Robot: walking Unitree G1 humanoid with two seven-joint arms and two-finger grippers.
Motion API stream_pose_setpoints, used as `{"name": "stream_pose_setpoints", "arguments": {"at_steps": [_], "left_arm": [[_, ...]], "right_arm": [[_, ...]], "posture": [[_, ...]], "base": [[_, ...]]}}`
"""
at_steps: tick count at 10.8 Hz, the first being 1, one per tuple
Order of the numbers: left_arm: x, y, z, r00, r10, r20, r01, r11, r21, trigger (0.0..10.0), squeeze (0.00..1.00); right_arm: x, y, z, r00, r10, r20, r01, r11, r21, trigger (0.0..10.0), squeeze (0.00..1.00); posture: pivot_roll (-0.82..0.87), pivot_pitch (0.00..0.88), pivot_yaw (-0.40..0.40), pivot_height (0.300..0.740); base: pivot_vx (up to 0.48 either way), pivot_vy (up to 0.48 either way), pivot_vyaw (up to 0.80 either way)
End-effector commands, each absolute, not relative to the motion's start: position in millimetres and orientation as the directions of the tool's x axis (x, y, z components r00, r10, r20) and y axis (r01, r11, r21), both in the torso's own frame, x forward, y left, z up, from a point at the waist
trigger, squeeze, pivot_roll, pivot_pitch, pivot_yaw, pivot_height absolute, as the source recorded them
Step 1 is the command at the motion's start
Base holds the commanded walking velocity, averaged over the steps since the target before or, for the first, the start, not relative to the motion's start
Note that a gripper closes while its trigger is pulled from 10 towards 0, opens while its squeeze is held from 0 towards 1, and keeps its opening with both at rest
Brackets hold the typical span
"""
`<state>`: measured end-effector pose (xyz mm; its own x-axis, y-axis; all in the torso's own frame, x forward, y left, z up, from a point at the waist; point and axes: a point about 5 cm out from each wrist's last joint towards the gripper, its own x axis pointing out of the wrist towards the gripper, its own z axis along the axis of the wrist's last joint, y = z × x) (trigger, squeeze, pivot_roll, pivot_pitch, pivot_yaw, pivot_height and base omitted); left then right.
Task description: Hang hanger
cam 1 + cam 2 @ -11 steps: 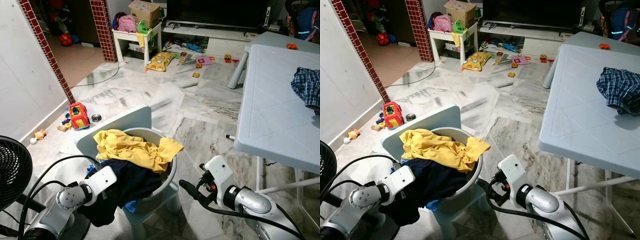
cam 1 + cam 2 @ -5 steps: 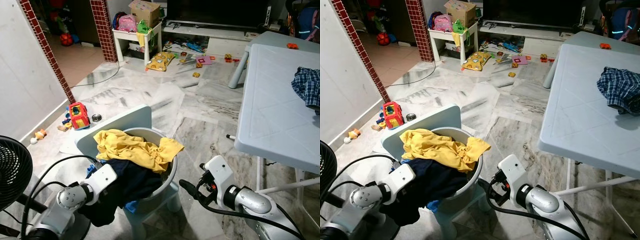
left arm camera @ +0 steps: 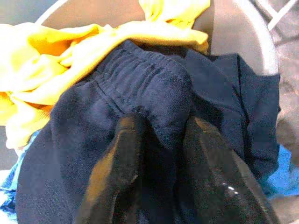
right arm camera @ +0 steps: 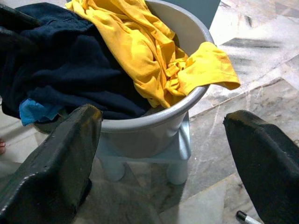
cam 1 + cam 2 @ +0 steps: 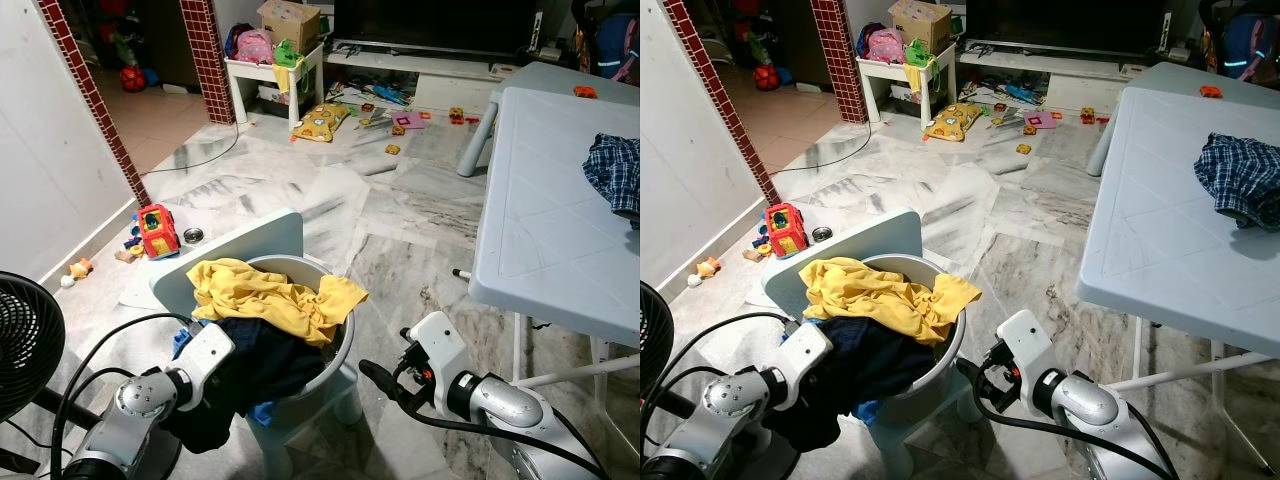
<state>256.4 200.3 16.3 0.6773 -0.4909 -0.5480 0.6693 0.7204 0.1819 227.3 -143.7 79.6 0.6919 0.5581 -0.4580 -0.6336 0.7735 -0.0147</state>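
Left pincer (image 3: pixel 156 154), shifted slightly sideways since a second ago, pinches the navy garment (image 3: pixel 154 88) draped over the grey basin (image 4: pixel 154 119), right pincer (image 4: pixel 159 163) spread wide beside; no hanger visible.

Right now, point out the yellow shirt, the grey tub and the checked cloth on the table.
yellow shirt (image 5: pixel 262 292), left eye view, middle folds.
grey tub (image 4: pixel 154 116), right wrist view, front rim.
checked cloth (image 5: pixel 1235 178), right eye view, its centre.
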Motion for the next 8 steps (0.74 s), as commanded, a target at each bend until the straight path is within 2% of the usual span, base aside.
{"name": "stream_pose_setpoints", "arguments": {"at_steps": [1,5,7,8], "left_arm": [[256,200,18,0.679,-0.498,-0.540,0.662,0.733,0.156,0.0,0.00],[254,194,20,0.688,-0.523,-0.503,0.617,0.786,0.026,0.0,0.00],[259,188,27,0.767,-0.491,-0.413,0.491,0.863,-0.116,0.0,0.00],[259,188,28,0.777,-0.485,-0.402,0.472,0.871,-0.138,0.0,0.00]], "right_arm": [[229,-144,82,0.701,0.554,-0.448,-0.631,0.776,-0.028,10.0,0.00],[230,-145,81,0.703,0.552,-0.448,-0.630,0.776,-0.034,10.0,0.00],[231,-145,81,0.704,0.551,-0.448,-0.631,0.774,-0.040,10.0,0.00],[231,-145,81,0.704,0.551,-0.448,-0.631,0.774,-0.040,10.0,0.00]], "posture": [[-0.22,0.032,0.038,0.740],[-0.22,0.030,0.036,0.740],[-0.22,0.031,0.033,0.740],[-0.22,0.031,0.033,0.740]], "base": [[0.000,0.000,0.00],[0.000,0.000,0.00],[0.000,0.000,0.00],[0.000,0.000,0.00]]}}
